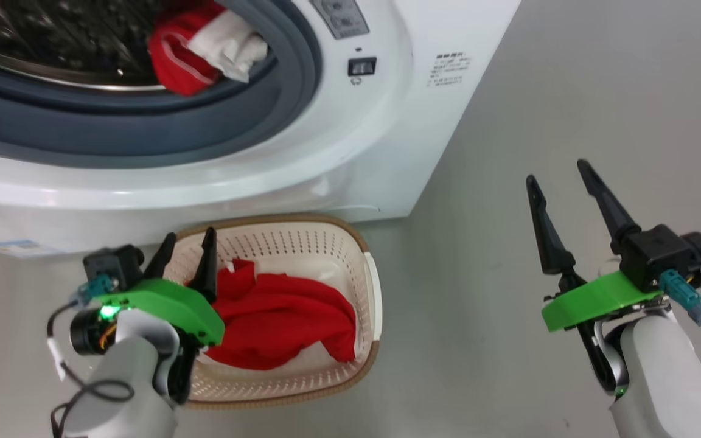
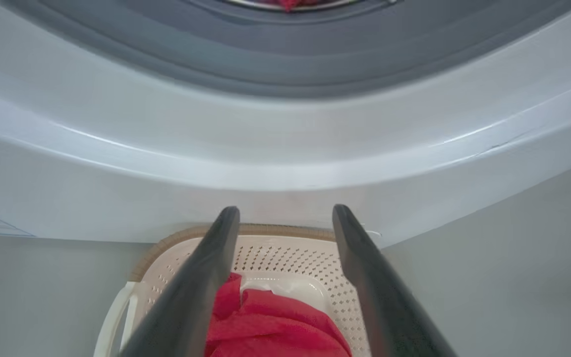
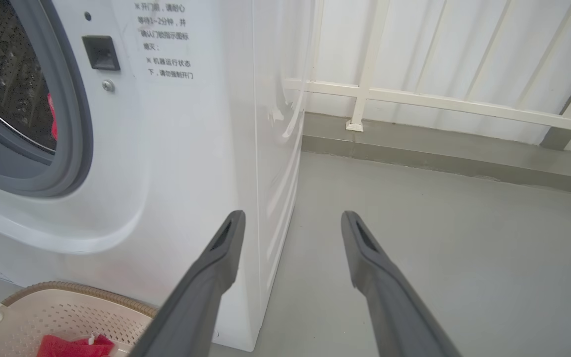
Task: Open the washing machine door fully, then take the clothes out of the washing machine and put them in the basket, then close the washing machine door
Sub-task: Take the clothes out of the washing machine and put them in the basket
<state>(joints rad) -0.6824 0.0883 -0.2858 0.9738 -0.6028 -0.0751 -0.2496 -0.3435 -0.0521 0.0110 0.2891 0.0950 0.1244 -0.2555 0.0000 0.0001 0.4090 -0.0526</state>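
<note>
We log red garment (image 1: 277, 319) in basket (image 1: 372, 286) | red-white garment (image 1: 204, 52) left in washing machine (image 1: 387, 140) | door unclosed | left gripper (image 1: 188, 240), right gripper (image 1: 557, 173): fingers apart

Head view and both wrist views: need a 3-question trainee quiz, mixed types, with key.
1. True or false: the left gripper, with two long dark fingers, is shut on a garment.
2. Where is the bright red and white fabric garment that is still to be taken out? A) in the drum mouth of the big white front-loading washing machine B) on top of the machine C) in the right gripper
3. Fill in: the cream-white perforated plastic basket with a brown rim holds a crumpled ___ cloth.
Key: 1 false: the left gripper is open and empty, above the basket. 2 A: the right gripper is open and empty. 3 red.
</note>
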